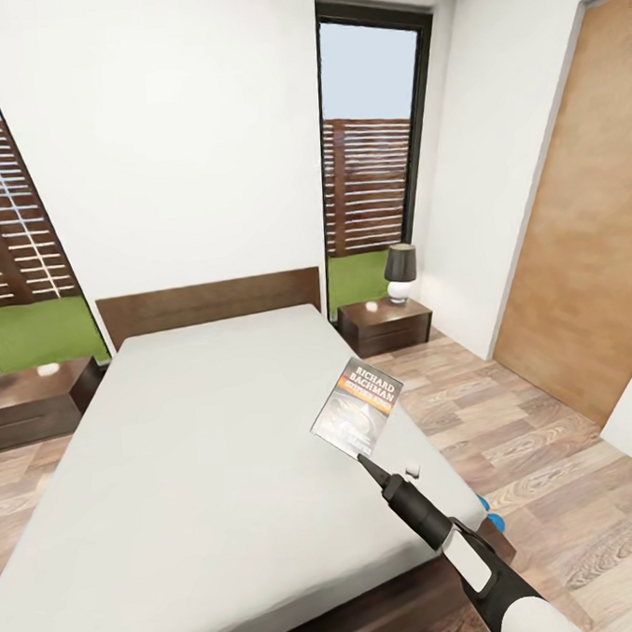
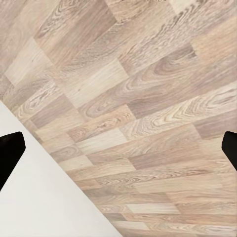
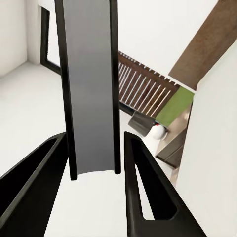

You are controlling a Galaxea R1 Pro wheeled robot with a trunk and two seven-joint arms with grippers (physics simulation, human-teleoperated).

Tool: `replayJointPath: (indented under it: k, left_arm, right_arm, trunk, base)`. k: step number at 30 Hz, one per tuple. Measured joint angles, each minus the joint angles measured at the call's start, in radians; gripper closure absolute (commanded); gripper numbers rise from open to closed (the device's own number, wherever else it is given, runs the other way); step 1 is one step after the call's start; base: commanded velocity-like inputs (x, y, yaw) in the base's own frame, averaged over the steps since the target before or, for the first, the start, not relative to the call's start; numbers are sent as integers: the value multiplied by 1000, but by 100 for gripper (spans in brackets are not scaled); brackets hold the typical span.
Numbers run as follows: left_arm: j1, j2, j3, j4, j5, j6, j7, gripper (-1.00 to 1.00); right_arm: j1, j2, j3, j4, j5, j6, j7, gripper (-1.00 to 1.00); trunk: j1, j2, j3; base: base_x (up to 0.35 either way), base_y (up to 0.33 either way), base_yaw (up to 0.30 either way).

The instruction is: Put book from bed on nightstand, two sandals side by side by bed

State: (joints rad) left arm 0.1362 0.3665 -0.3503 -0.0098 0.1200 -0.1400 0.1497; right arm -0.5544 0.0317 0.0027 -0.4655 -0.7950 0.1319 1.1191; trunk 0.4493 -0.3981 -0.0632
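Observation:
The book [image 1: 357, 405], greyish with an orange band and white lettering, hangs in the air above the right side of the bed [image 1: 203, 454], held by its lower edge in my right gripper [image 1: 365, 463]. In the right wrist view the book [image 3: 91, 89] stands edge-on between the two black fingers [image 3: 143, 192], which are shut on it. A nightstand [image 1: 385, 326] stands right of the headboard, another nightstand [image 1: 36, 399] at the left. Blue sandals [image 1: 490, 514] peek out on the floor past the bed's right corner. My left gripper [image 2: 118, 148] is open over bare floor planks.
A lamp [image 1: 399, 272] and a small white object sit on the right nightstand. A wooden door [image 1: 582, 225] fills the right wall. Wood-plank floor [image 1: 529, 434] runs between the bed and the door. Tall windows flank the headboard.

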Motion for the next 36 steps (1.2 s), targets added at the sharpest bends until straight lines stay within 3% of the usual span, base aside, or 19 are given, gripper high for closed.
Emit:
replayJointPath:
  k: [36]
  left_arm:
    - [0,0,0,-1,1,0,0,-100]
  right_arm:
    - [0,0,0,0,0,-1,0,100]
  trunk:
    - [0,0,50]
  base:
    - [0,0,-3]
